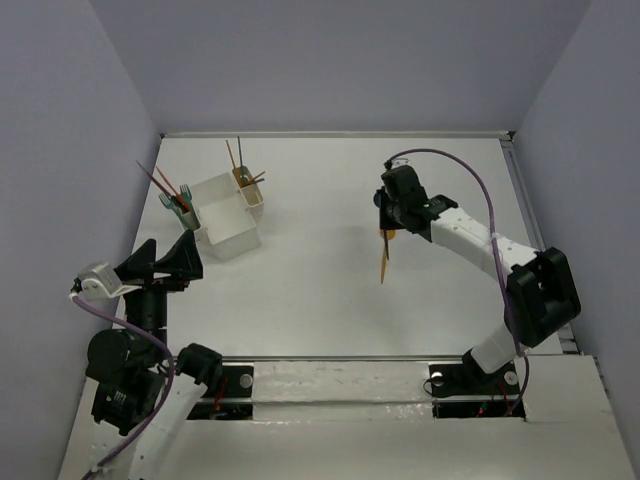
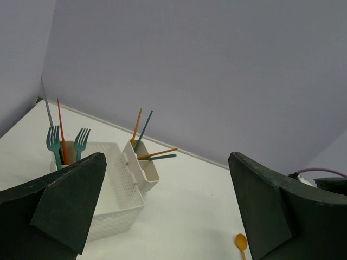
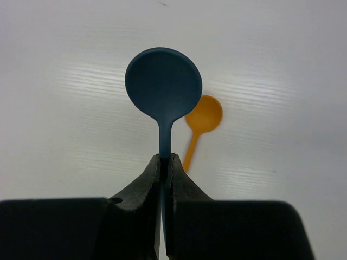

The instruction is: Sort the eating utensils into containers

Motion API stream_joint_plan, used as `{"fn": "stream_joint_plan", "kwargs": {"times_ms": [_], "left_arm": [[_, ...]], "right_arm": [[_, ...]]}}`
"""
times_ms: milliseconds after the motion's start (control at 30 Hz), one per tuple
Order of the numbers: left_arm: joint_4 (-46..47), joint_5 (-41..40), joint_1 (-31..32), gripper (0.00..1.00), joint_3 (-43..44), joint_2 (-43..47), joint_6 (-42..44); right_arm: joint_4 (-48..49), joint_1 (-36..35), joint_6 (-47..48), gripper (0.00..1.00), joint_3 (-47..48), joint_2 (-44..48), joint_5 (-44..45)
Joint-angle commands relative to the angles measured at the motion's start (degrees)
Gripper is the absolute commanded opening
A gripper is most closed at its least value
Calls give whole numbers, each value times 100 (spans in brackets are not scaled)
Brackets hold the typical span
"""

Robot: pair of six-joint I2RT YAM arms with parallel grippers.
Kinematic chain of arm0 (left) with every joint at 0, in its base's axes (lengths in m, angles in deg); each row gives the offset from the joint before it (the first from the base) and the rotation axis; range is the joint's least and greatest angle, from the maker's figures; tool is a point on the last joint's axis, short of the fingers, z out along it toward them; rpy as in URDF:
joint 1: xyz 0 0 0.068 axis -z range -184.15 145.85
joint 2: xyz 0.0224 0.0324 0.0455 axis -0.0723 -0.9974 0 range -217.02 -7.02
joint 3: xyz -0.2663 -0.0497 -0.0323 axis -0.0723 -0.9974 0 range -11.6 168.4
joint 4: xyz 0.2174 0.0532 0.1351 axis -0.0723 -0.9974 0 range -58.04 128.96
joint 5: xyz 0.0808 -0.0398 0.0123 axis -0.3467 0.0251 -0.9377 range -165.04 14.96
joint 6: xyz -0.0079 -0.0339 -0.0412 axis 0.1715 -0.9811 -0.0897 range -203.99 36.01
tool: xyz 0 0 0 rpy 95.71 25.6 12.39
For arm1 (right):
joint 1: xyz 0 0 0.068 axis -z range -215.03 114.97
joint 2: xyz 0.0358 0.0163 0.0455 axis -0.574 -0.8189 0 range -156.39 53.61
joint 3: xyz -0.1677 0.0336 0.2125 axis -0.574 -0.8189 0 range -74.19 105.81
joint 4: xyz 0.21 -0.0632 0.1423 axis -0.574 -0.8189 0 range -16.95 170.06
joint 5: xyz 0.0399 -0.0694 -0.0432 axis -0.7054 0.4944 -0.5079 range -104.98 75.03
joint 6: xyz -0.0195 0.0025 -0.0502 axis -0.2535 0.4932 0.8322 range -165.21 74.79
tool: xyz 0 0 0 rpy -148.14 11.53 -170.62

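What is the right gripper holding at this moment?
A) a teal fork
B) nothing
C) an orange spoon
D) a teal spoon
D: in the right wrist view the right gripper is pinched shut on the handle of the teal spoon, while the orange spoon lies loose on the table beyond it.
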Motion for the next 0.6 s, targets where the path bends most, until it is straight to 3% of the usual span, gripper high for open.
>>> {"fn": "stream_joint_plan", "kwargs": {"times_ms": [0, 100, 333, 400, 567], "left_arm": [[177, 55, 40, 99, 2, 25, 14], [186, 20, 40, 99, 2, -19, 23], [186, -6, 40, 99, 2, -63, 23], [186, -6, 40, 99, 2, -89, 32], [203, -41, 40, 99, 11, -107, 58]], "right_arm": [[1391, -1098, 162, 0, 283, 278, -365], [3170, -1607, 293, 0, 476, 95, -495], [5591, -2162, 970, 0, 1328, -1109, -918], [6111, -2163, 1128, 0, 1652, -1591, -1058], [6360, -2216, 1471, 0, 2620, -2550, -1102]]}}
